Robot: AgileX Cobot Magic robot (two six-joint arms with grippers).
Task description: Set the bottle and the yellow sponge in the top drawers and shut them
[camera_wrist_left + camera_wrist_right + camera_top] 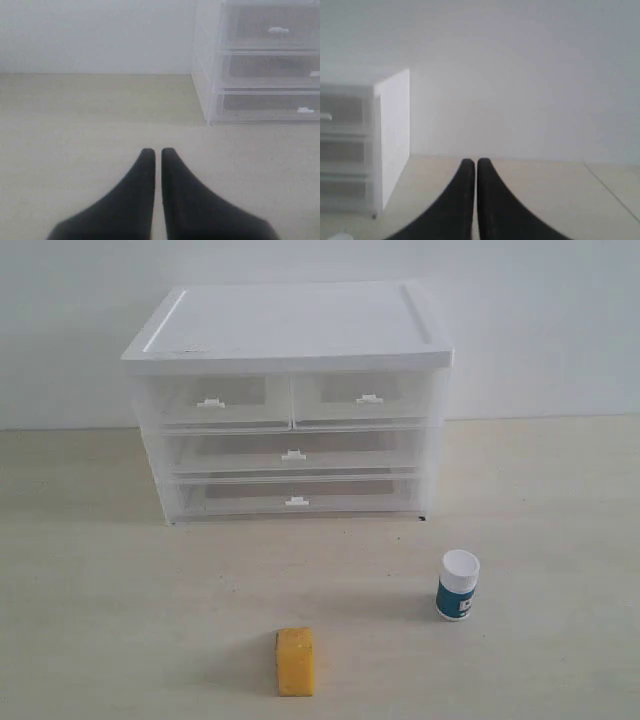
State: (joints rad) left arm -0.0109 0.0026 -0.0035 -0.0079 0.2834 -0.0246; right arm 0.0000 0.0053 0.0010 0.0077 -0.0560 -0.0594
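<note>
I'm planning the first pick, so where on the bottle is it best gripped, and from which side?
Probably the labelled body of the bottle, just under the white cap, coming from the front, away from the cabinet. It stands upright, so its round sides are exposed, and the yellow sponge lies well apart.

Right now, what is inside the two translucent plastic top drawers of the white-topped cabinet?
Both closed top drawers show only grey shading through their fronts, no distinct object; their depths are hidden. The white-capped teal bottle and yellow sponge sit outside.
</note>
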